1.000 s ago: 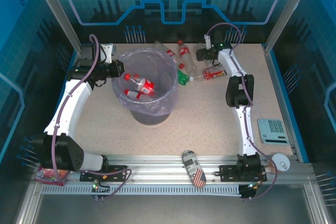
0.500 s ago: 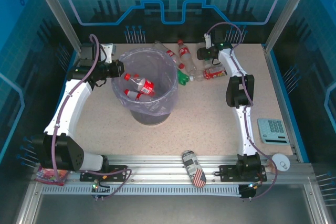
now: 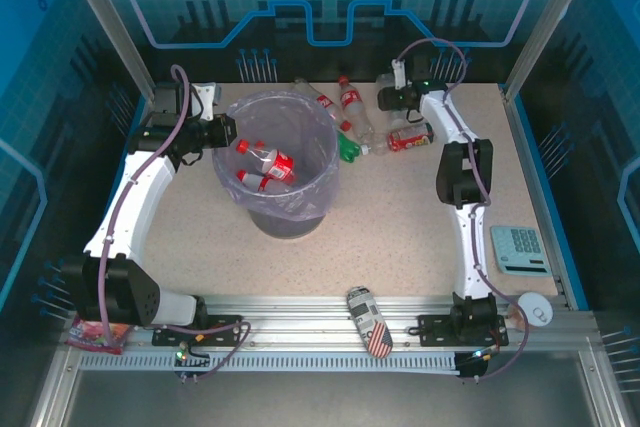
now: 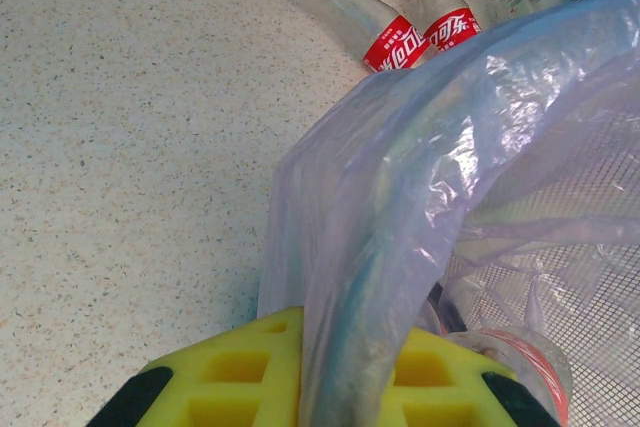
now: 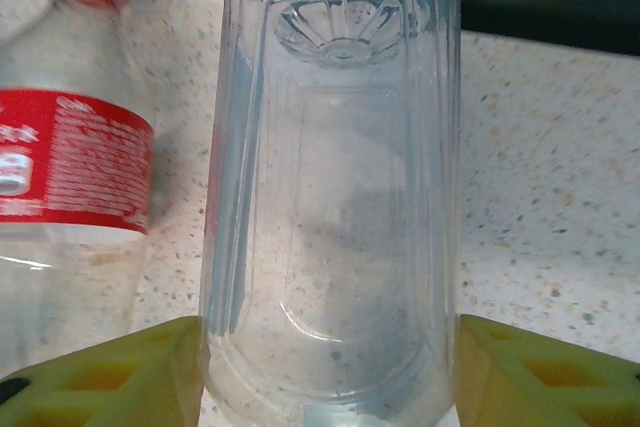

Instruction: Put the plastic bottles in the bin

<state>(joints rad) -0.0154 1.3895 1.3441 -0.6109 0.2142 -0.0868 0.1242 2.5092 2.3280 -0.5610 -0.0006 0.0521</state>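
Observation:
The bin (image 3: 325,182), grey with a lilac bag, stands left of centre and holds several red-capped bottles (image 3: 268,159). My left gripper (image 3: 228,132) is shut on the bin's left rim; bag film (image 4: 400,197) is pinched between its yellow pads (image 4: 240,377). Behind the bin lie more plastic bottles (image 3: 350,100), a green one (image 3: 347,150) and a red-labelled one (image 3: 408,137). At the far right of that cluster my right gripper (image 3: 385,100) is shut on a clear bottle (image 5: 335,197), one pad (image 5: 120,372) against each side. Another red-labelled bottle (image 5: 70,157) lies just left of it.
A flag-patterned can (image 3: 369,321) lies on the front rail. A keypad device (image 3: 518,248) and a white disc (image 3: 535,311) sit at the near right. The dark back wall runs close behind the bottles, and a red packet (image 3: 95,335) lies at the left arm's base.
My right gripper's jaws have come together onto the clear bottle, and that arm has shifted slightly right. The left arm and the bin have not moved.

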